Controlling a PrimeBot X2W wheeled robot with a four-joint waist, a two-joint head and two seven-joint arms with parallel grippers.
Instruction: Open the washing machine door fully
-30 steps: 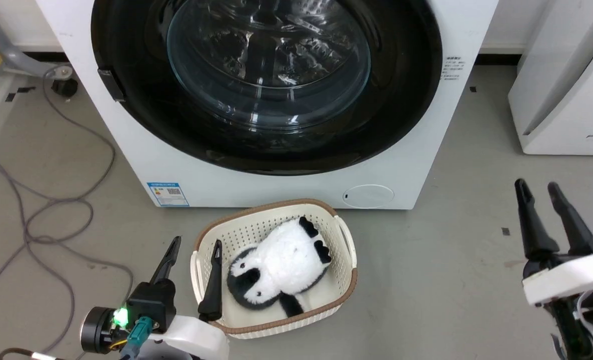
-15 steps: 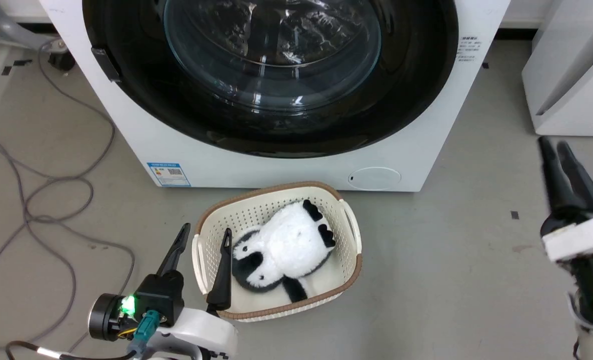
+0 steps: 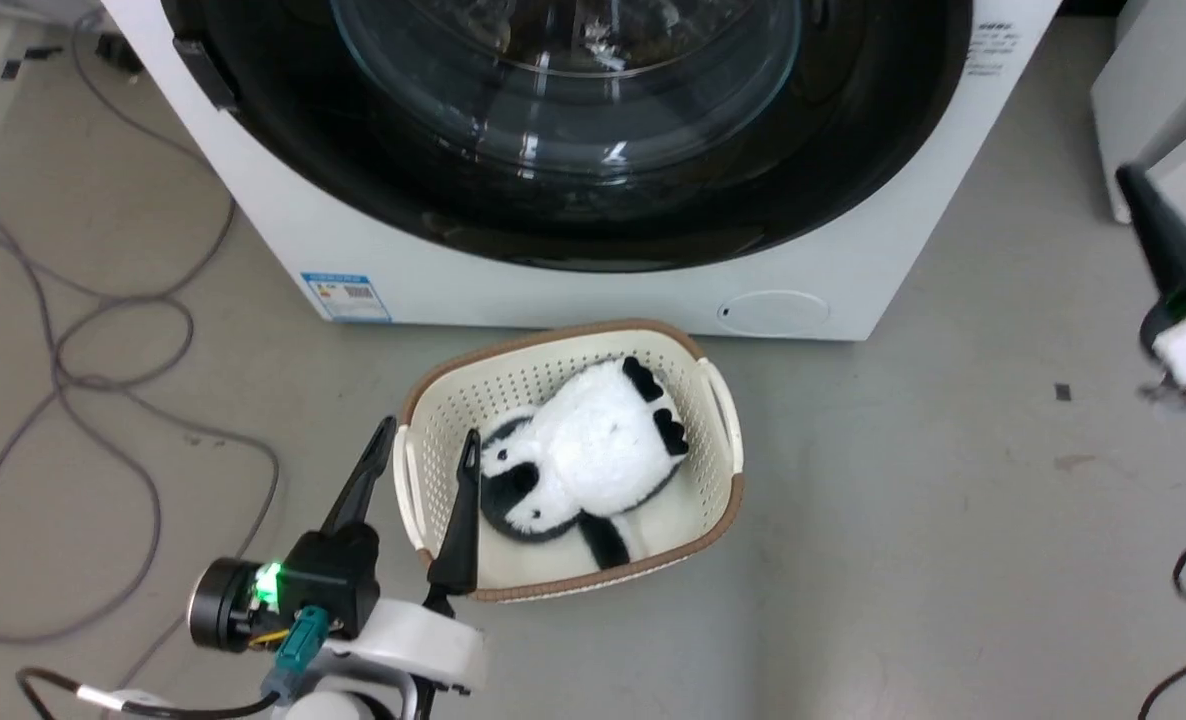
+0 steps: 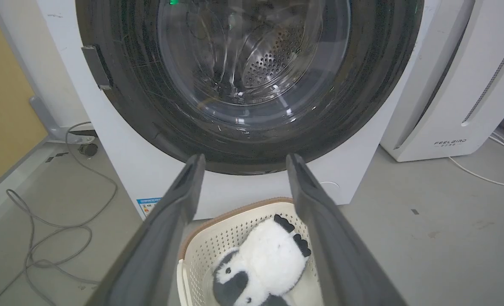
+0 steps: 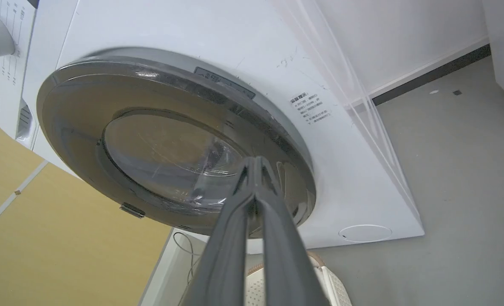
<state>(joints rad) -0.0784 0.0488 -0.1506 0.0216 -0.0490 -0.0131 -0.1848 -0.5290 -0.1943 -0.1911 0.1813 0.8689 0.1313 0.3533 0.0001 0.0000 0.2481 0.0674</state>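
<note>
Against the washing machine (image 3: pixel 853 250), the washing machine door (image 3: pixel 563 120) sits shut; left gripper (image 3: pixel 428 432) spread, empty; right gripper (image 5: pixel 255 161) pinched closed, empty.

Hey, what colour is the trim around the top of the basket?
Brown, edging the cream perforated plastic basket; the head view shows it best.

Black-fingered left end effector (image 3: pixel 428 432), white wrist (image 3: pixel 418 640)
</note>
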